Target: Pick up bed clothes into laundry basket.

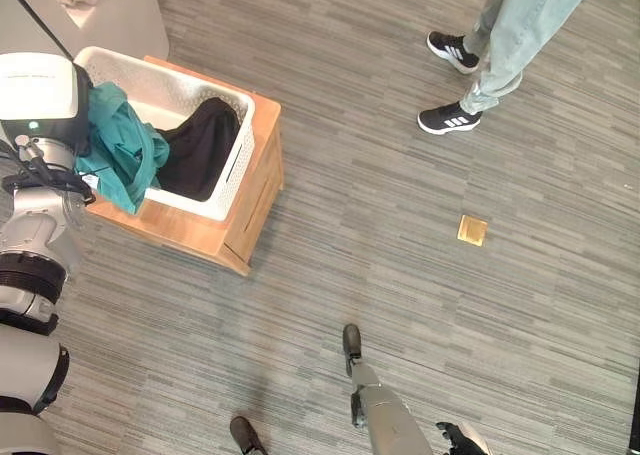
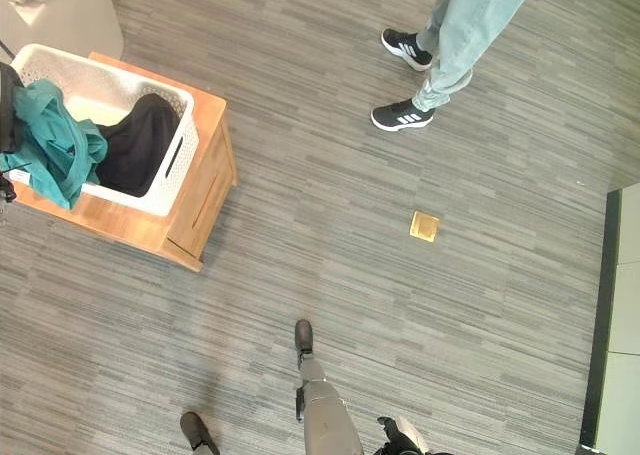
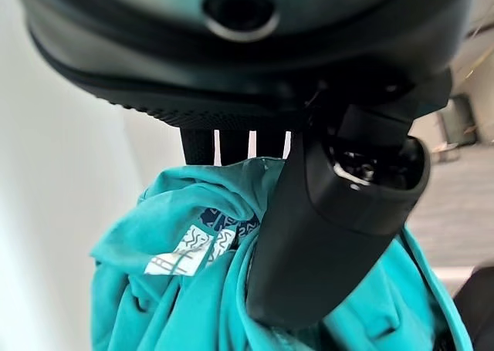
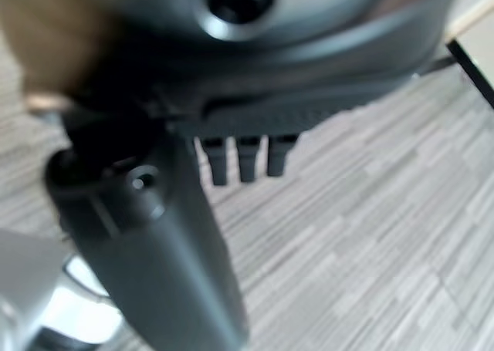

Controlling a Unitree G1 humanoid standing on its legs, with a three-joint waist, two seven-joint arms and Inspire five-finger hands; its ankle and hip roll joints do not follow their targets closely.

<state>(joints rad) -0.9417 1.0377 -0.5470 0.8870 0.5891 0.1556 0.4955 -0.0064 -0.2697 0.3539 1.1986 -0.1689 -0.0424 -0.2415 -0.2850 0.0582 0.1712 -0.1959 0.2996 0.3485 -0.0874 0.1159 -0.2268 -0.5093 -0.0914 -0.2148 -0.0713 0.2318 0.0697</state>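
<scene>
Grey plank floor (image 1: 400,275) bears a wooden stand (image 1: 235,230) (basket-topped); brass plate (image 1: 472,230).

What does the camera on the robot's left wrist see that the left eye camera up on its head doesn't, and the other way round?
The left wrist view alone shows the left hand close up, its thumb pressed on the teal garment, and a white label sewn in it. The left eye view alone shows the white laundry basket on a wooden stand, a black garment inside, and a person's shoes. Both show the teal garment.
</scene>
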